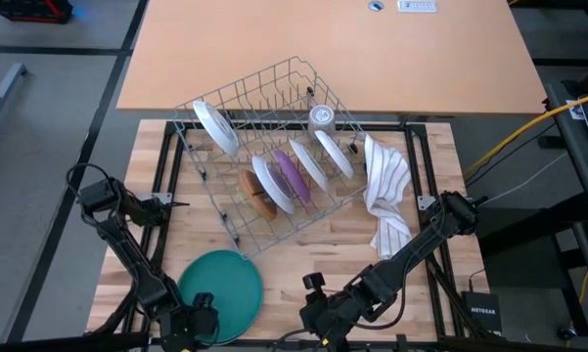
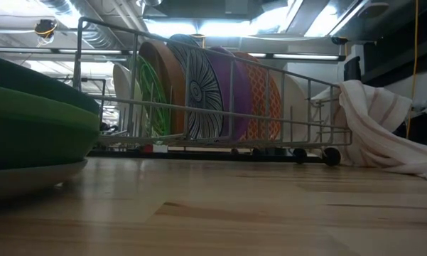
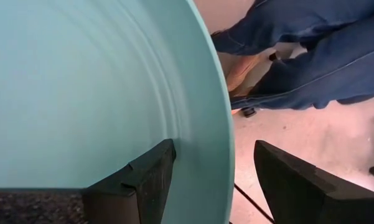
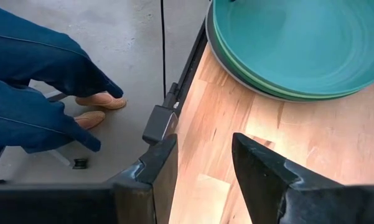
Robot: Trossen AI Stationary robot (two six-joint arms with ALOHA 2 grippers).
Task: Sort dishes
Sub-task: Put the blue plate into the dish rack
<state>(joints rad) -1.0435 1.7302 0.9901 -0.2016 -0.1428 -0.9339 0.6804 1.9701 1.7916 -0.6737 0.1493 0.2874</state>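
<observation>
Left hand (image 3: pixel 202 180) at the desk's (image 1: pixel 323 244) near left corner, fingers spread astride the teal plate's (image 1: pixel 220 284) rim, not clamped. That plate tops a stack of green and grey ones. Right hand (image 4: pixel 202 171) hovers near the front edge, fingers apart, empty. Small plates stand upright in the wire rack (image 1: pixel 274 108); striped cloth (image 1: pixel 386 191) just beside it.

Two dark, jointed arms with black cabling; left arm (image 1: pixel 127 240) at 8 o'clock, right arm (image 1: pixel 411 256) at 5 o'clock. Each wrist view shows two dark, wedge-shaped fingers (image 3: pixel 143 180) with matte, textured surfaces.
</observation>
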